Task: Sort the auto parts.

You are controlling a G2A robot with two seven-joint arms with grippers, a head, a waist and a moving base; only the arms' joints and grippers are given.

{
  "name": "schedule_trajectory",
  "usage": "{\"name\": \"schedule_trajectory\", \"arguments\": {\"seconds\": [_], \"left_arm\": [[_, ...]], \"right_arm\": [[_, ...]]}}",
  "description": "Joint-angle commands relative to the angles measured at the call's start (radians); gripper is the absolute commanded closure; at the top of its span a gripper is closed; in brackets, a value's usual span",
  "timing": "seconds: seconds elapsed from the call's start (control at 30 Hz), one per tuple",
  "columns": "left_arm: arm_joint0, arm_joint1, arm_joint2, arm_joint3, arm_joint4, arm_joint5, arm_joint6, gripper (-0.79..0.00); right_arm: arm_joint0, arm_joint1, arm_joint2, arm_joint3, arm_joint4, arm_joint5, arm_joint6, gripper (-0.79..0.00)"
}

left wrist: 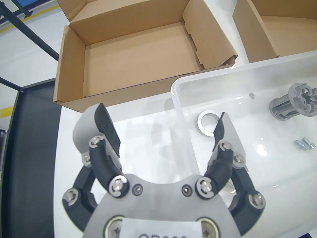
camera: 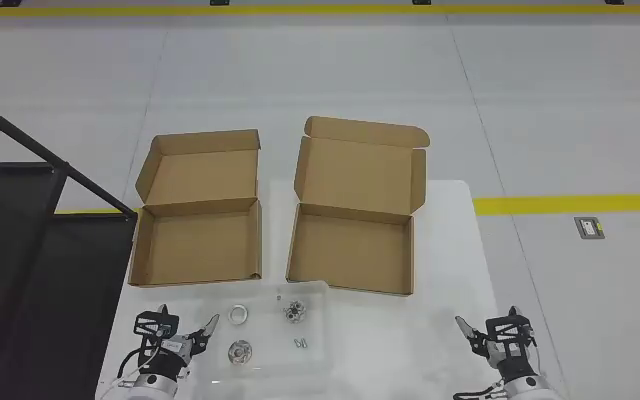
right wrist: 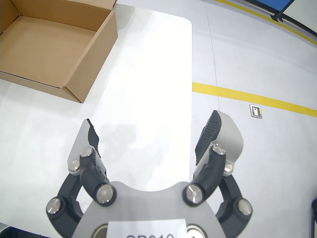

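Left gripper: fingers wide apart, empty, at the edge of the clear plastic tray holding silver metal ring, grey ribbed hub and two small bolts. Left brown cardboard box and right brown cardboard box look unfilled, so sorting seems unstarted; the left gripper is still too high for closing on the ring. Right gripper: spread wide, empty, over the white table; a fourth round part is too small to identify.

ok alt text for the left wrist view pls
The left gripper, jaws open, hangs over the rim of a clear plastic tray holding a silver metal ring, a grey slotted metal hub and two small silver bolts. Two open brown cardboard boxes stand beyond it.
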Motion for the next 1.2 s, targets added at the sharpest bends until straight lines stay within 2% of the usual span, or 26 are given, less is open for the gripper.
{"name": "schedule_trajectory", "arguments": {"seconds": [0.0,0.53,0.6,0.73,0.8,0.97,1.0,1.07,1.17], "left_arm": [[0.0,0.0,0.0,0.0,0.0,0.0,0.0,-0.785],[0.0,0.0,0.0,0.0,0.0,0.0,0.0,-0.785],[0.0,0.003,-0.009,-0.014,-0.009,-0.066,0.061,-0.785],[0.024,0.01,-0.078,-0.028,-0.033,-0.172,0.189,-0.785],[0.037,0.017,-0.124,-0.039,-0.016,-0.257,0.247,-0.785],[0.066,0.035,-0.228,-0.027,-0.041,-0.515,0.411,-0.785],[0.069,0.039,-0.251,-0.017,-0.051,-0.571,0.448,-0.785],[0.073,0.047,-0.289,0.007,-0.068,-0.699,0.502,-0.785],[0.073,0.048,-0.296,0.011,-0.069,-0.714,0.508,-0.785]], "right_arm": [[0.0,0.0,0.0,0.0,0.0,0.0,0.0,-0.784],[0.001,0.0,-0.002,-0.006,-0.006,-0.01,-0.01,-0.785],[-0.01,0.004,-0.005,-0.021,-0.062,-0.067,-0.086,-0.785],[-0.036,0.01,0.004,-0.093,-0.155,-0.129,-0.173,-0.785],[-0.038,0.016,0.0,-0.161,-0.227,-0.19,-0.168,-0.785],[-0.014,0.034,-0.063,-0.359,-0.393,-0.47,-0.098,-0.785],[0.004,0.037,-0.091,-0.387,-0.397,-0.547,-0.089,-0.785],[0.048,0.04,-0.14,-0.393,-0.31,-0.71,-0.049,-0.785],[0.07,0.04,-0.144,-0.393,-0.277,-0.741,-0.026,-0.785]]}}
